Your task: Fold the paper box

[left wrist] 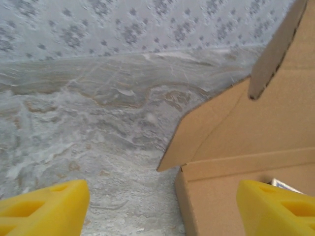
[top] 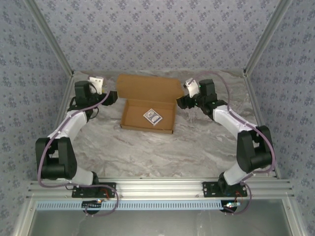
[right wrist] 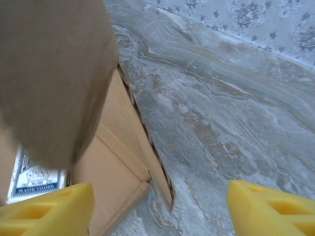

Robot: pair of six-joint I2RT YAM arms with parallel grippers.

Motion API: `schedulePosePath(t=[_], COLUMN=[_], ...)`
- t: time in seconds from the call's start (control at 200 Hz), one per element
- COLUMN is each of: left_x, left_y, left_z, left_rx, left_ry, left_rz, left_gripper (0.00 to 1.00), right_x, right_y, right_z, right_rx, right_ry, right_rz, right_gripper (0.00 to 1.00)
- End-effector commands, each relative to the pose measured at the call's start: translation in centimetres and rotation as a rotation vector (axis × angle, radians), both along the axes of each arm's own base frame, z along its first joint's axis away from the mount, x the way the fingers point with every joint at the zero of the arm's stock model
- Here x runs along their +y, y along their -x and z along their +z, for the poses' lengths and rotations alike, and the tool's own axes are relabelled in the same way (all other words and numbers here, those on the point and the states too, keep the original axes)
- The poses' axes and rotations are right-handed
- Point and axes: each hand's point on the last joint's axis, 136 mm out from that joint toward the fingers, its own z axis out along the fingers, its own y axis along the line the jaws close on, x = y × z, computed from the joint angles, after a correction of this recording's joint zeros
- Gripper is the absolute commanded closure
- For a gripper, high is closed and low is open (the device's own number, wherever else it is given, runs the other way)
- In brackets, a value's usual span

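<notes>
Wide open astride paper box: left gripper; right gripper

Box flap: at the right wrist, part of the paper box is a brown blur, too close to be sharp, running off the top and left edges.
Card: the card lies mostly under that flap and a yellow finger; from above its print is too small to read.
Left wrist sliver: pale corner behind a yellow finger, probably the card.
Fingers: left pincer and right pincer both cut by the bottom edge.
</notes>
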Motion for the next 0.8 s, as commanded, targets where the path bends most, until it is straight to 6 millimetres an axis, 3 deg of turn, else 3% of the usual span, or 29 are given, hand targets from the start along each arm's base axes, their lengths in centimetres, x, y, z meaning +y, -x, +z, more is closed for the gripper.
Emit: schedulePosePath(t=[0.0,0.195,0.385,0.49,0.795], left_x=[-1.1,-2.5,-4.0,-4.7,-5.5], left_y=[-1.0,-3.0,-4.4,-4.7,-4.3], left_z=[0.8,0.0,0.7,0.8,0.1], left_rx=[-0.023,-0.009,-0.02,-0.015,0.029], left_ry=[-0.014,0.007,0.066,0.091,0.136], left_rz=[-0.119,-0.226,-0.319,-0.36,-0.421], left_gripper=[0.21,0.22,0.25,0.3,0.59], right_x=[1.0,1.1,1.2,1.3,1.1], right_y=[-1.1,-1.1,-1.2,-1.2,-1.3], right_z=[1.6,1.7,1.6,1.7,1.5], right_rx=[-0.045,-0.045,-0.031,-0.028,-0.019], right_ry=[-0.022,-0.028,-0.03,-0.034,-0.024], right_rz=[0.055,0.063,0.067,0.07,0.054], right_gripper=[0.34,0.4,0.45,0.48,0.66])
